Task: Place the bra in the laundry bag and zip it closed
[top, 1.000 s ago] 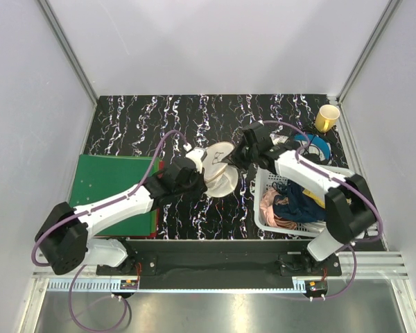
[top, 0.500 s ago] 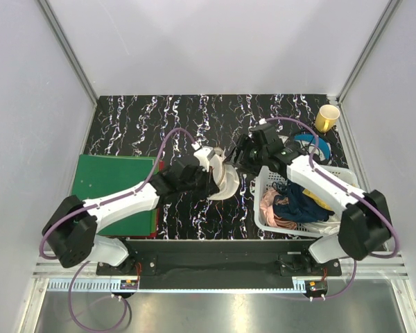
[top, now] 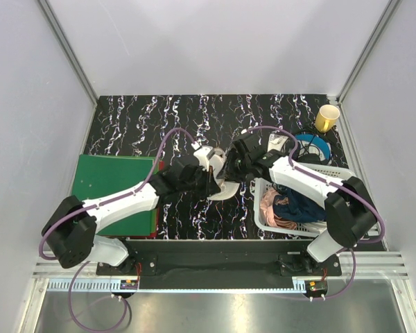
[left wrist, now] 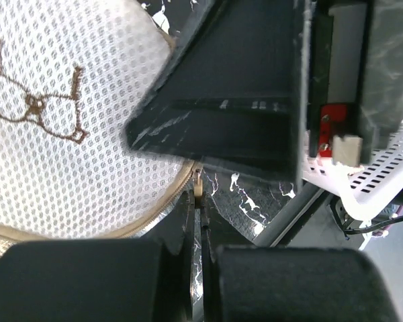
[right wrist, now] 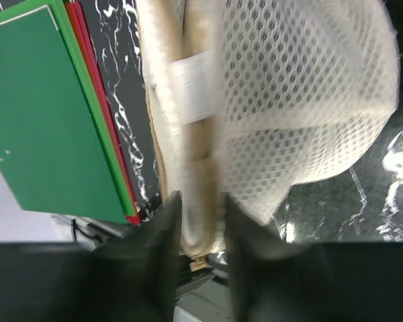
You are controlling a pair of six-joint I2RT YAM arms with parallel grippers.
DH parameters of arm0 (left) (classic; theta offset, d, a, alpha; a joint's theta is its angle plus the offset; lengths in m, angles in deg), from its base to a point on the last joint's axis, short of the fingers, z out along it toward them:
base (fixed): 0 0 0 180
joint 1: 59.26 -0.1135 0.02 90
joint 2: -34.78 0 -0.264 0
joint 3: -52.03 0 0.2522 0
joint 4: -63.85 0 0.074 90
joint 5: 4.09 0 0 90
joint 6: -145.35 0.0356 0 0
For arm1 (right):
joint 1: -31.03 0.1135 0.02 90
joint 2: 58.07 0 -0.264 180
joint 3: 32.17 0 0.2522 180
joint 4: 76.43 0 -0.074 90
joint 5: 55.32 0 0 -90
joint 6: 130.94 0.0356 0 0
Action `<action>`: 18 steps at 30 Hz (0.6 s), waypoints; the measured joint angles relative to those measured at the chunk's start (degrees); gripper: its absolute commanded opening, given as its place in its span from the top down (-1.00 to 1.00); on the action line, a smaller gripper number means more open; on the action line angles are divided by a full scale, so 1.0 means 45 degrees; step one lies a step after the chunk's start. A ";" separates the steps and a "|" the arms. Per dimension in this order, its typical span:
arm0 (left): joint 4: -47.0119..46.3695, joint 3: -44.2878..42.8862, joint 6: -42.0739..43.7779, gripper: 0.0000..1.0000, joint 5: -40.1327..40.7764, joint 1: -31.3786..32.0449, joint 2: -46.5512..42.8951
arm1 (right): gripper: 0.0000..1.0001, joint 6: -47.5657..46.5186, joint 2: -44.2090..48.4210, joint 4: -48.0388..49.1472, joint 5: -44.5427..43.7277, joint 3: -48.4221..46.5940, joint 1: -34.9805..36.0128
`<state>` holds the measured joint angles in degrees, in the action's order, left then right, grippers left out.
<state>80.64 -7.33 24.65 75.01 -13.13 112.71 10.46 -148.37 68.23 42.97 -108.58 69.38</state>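
Note:
The laundry bag [left wrist: 67, 134], cream-white mesh with a brown glasses-like mark, lies mid-table between both arms; from above only a sliver of the laundry bag [top: 220, 191] shows. My left gripper [left wrist: 197, 201] is shut on the small tan zipper pull [left wrist: 198, 186] at the bag's tan zip rim. My right gripper [right wrist: 200, 215] straddles the bag's zip seam, its dark fingers [right wrist: 162, 231] pressed on either side of the laundry bag [right wrist: 302, 100]. In the top view the left gripper [top: 211, 182] and right gripper [top: 230, 171] almost meet. The bra is hidden from all views.
A white lattice basket [top: 258, 205] holding several garments stands right of the bag, its rim close to the right arm. A green folder on a red one [top: 111, 184] lies at left. A yellow cup [top: 327, 116] and a blue tape roll [top: 313, 146] sit at back right.
The right gripper let go, opened wide and came back onto the bag's rim. The left gripper slid right with the zipper pull, and the two spread halves have come together.

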 measured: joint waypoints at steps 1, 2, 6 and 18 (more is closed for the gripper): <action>0.0024 0.0000 0.0000 1.00 0.0049 -0.0005 -0.0044 | 0.92 0.0039 0.0000 0.0029 -0.0112 0.0000 0.0000; 0.0049 0.0010 -0.0005 1.00 0.0136 -0.0039 -0.0078 | 0.99 0.0034 0.0000 0.0092 -0.0257 0.0000 -0.0024; -0.0126 0.0534 -0.0321 1.00 0.0393 -0.0612 -0.0272 | 1.00 -0.0024 0.0000 0.0228 -0.0117 0.0000 -0.0398; -0.0121 0.2161 -0.1263 1.00 0.1093 -0.2084 -0.3157 | 1.00 -0.2040 -0.2390 0.0529 0.4362 -0.2565 -0.1676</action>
<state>80.10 2.39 18.97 79.93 -22.51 98.51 1.28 -159.12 70.61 62.60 -120.12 61.84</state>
